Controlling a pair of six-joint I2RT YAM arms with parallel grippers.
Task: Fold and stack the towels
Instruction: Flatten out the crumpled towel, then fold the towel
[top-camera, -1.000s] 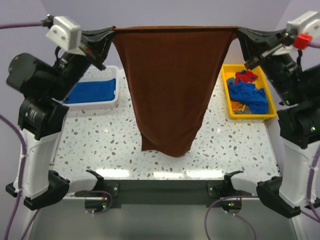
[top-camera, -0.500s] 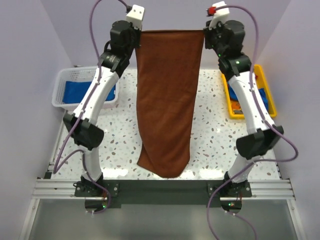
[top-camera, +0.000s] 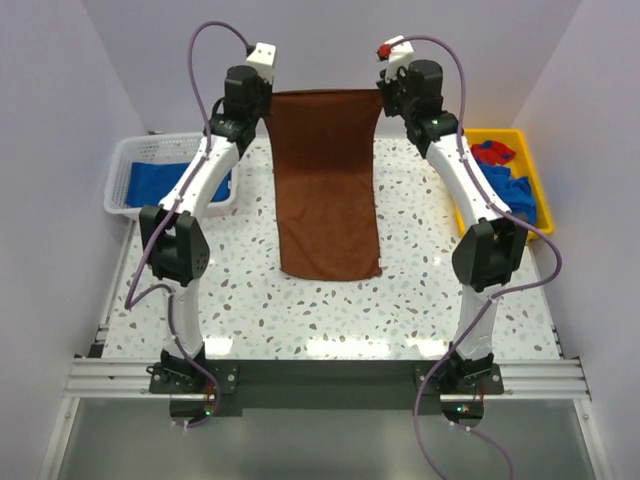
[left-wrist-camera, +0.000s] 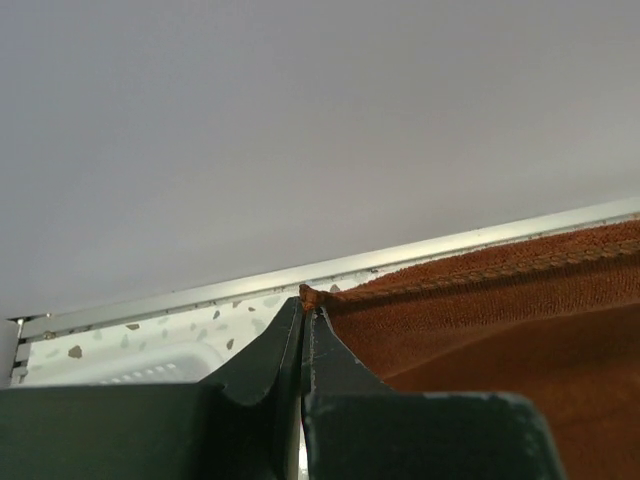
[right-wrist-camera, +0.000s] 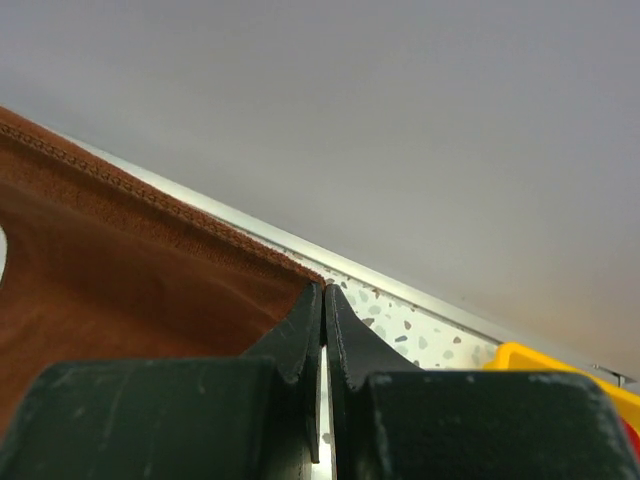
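Just changed: brown towel (top-camera: 328, 190) swung back, lower end now flat on worktop (top-camera: 420, 300).
Left jaws: pinching its far-left corner.
Right jaws: pinching far-right corner.
Meaning: spread, nearly ready for folding.

I see the brown towel (top-camera: 328, 190) as matt, nappy terry cloth with a stitched hem. The table (top-camera: 420, 290) top looks smooth, speckled stone-look with a faint sheen; basket (top-camera: 118, 178) and tray (top-camera: 505, 133) are smooth plastic.
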